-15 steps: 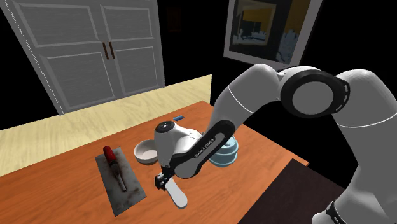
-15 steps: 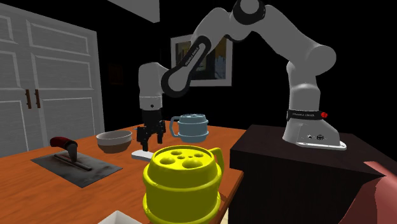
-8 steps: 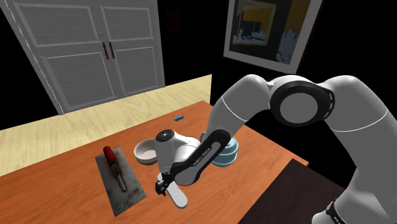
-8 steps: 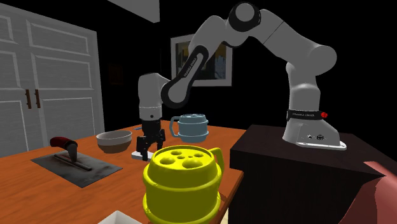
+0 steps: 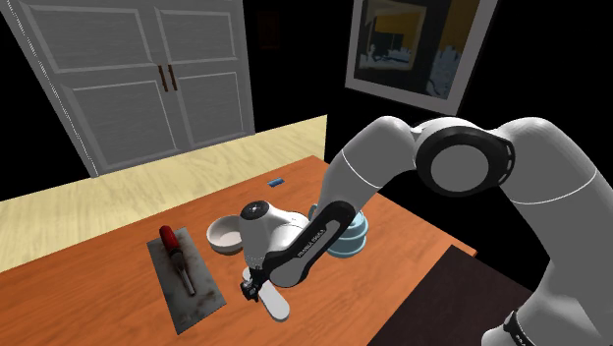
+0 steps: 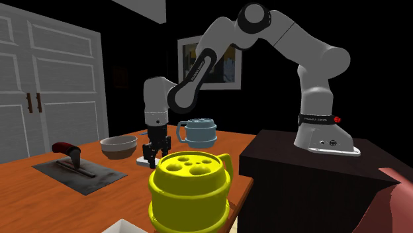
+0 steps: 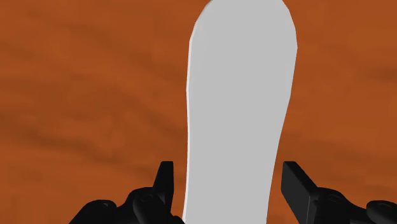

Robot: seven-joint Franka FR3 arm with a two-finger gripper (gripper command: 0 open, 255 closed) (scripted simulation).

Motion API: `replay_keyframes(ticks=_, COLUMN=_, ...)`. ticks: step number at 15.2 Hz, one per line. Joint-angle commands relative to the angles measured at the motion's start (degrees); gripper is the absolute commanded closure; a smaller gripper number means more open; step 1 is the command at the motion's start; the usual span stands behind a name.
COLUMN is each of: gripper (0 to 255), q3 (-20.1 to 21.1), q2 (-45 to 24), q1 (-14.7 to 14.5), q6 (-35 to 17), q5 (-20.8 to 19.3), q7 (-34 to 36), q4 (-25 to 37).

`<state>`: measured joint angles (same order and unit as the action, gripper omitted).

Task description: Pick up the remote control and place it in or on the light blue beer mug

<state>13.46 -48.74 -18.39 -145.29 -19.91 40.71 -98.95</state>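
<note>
— Starting at the shoulder view's left, what's on the bench (image 5: 88, 295)?
— A red-handled trowel (image 5: 192, 290) with a flat grey blade, then a white bowl (image 5: 224, 236).
— And the remote control (image 5: 277, 305)?
— It's plain and pale, lying flat just right of the bowl. The gripper (image 5: 250, 287) is down over one end, its fingers (image 7: 165, 181) spread either side, not clasping it.
— The mug?
— The light blue mug (image 5: 352, 238) is further right, apart from the remote control and partly behind the arm.
</note>
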Motion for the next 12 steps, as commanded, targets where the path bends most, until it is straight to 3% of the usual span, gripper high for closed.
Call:
replay_keyframes(ticks=1, gripper=255, q3=0.0, q2=0.0, q1=0.0, q6=0.0, q5=0.0, q7=0.0, q4=0.0)
replay_keyframes(ticks=12, gripper=255, q3=0.6, q2=2.0, q1=0.4, q6=1.1, q5=0.4, q7=-0.3, q4=-0.9)
